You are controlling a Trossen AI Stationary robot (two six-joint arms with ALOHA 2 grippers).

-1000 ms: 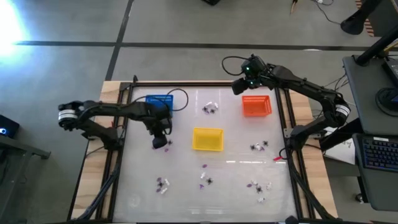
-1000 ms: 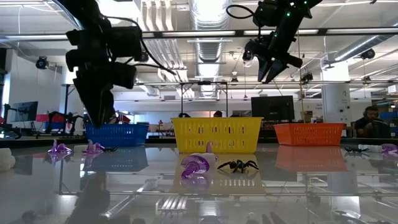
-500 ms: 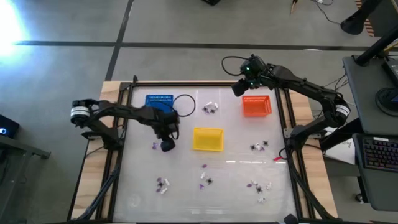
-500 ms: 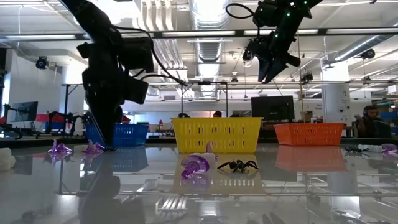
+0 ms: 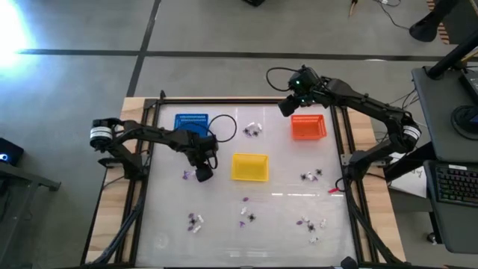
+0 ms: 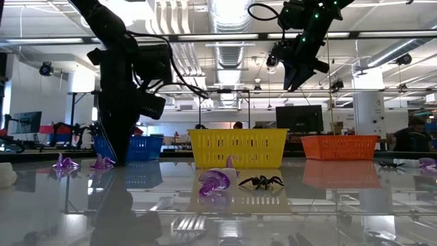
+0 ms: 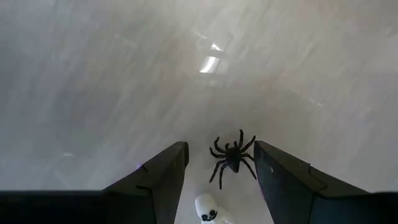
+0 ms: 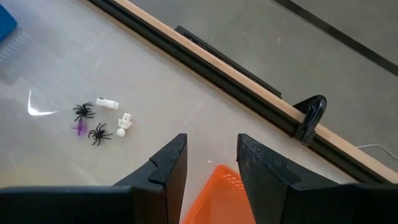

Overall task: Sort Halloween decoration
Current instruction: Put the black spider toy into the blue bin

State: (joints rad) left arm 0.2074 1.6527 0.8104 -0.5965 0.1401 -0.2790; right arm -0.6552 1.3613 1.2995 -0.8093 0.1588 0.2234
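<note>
Along the near edge of the table (image 5: 172,224) small clusters of trinkets are lying loose: one near the left (image 5: 196,221), one in the middle (image 5: 246,217), one to the right (image 5: 310,224); in the low view a purple trinket (image 6: 214,183) and a black spider (image 6: 261,182) are sitting just in front of the yellow basket (image 5: 249,167). The left gripper (image 5: 202,173) is reaching down close over the tabletop left of that basket, its fingers (image 7: 158,180) standing apart with a black spider (image 7: 231,155) lying on the table between them and a white skull piece (image 7: 207,209) beside it, neither grasped. Farther back the blue basket (image 5: 191,122) is sitting at the left; another cluster (image 5: 252,130) is lying in the middle. The right gripper (image 5: 287,106) is hanging high at the far rim of the orange basket (image 5: 308,127), its fingers (image 8: 163,168) parted and holding nothing.
</note>
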